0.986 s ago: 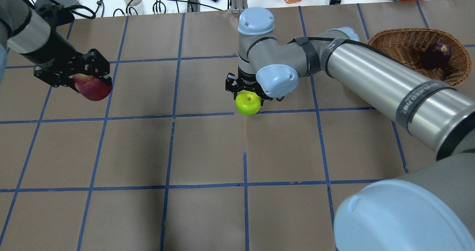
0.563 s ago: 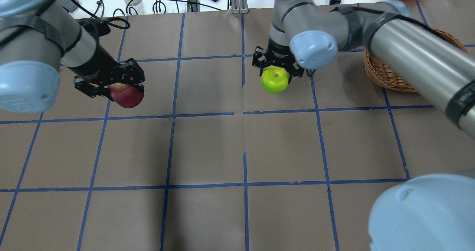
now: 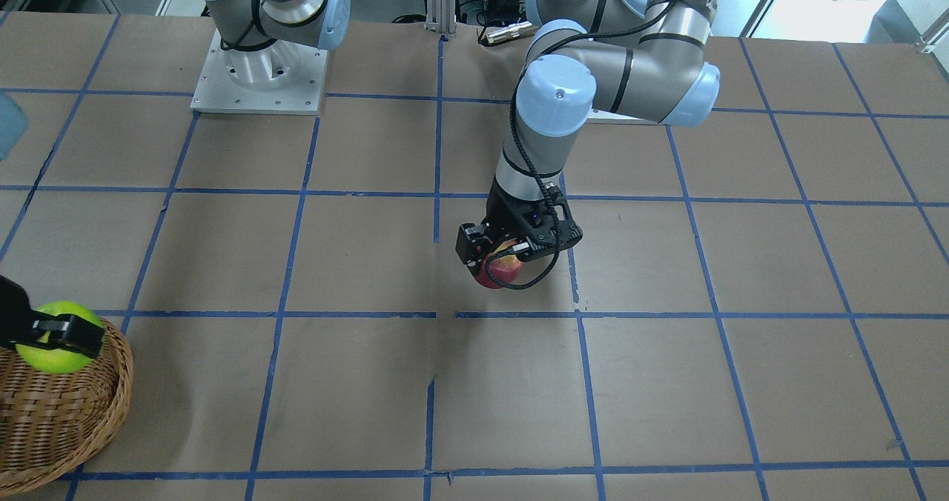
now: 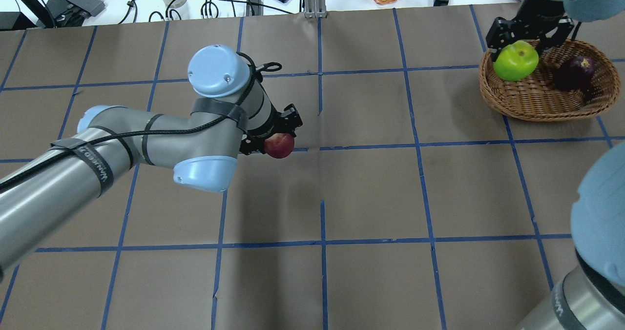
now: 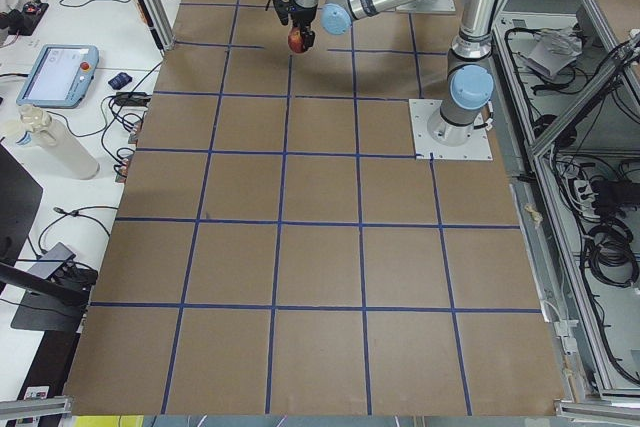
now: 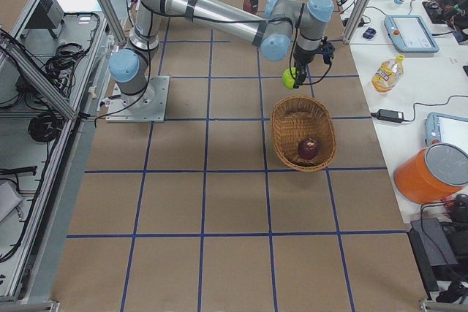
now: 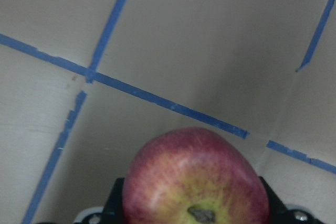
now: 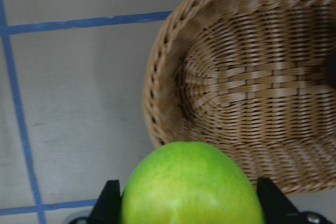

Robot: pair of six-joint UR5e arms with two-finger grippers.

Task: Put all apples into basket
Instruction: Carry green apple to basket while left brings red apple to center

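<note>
Right fingers (image 8: 109,203) first: they are clamped on either side of the bright yellow-green round apple (image 4: 516,62), so the right gripper (image 4: 517,51) has a firm hold. That apple hangs in the air at the upper right of the overhead view, over the left end of the shallow oval basket of woven light-brown wicker (image 4: 532,113). In the wrist view the braided rim sits just past the fruit and the woven floor opens up and to the right. The basket's long axis runs left to right in the overhead view, with the dark maroon round apple (image 4: 575,72) resting at its far right end, so there looks to be room. Whether the green one is fully inside the rim line, I cannot tell.

Now the left fingers (image 3: 468,243): closed on the round red apple with a yellowish blush (image 4: 279,146), the left gripper (image 3: 504,260) carrying it above the middle of the brown paper-covered desk (image 4: 371,198). The basket lies well apart, off to the right of the frame. The right arm is clearly nearer, but the left gripper looks set to let go first.
</note>
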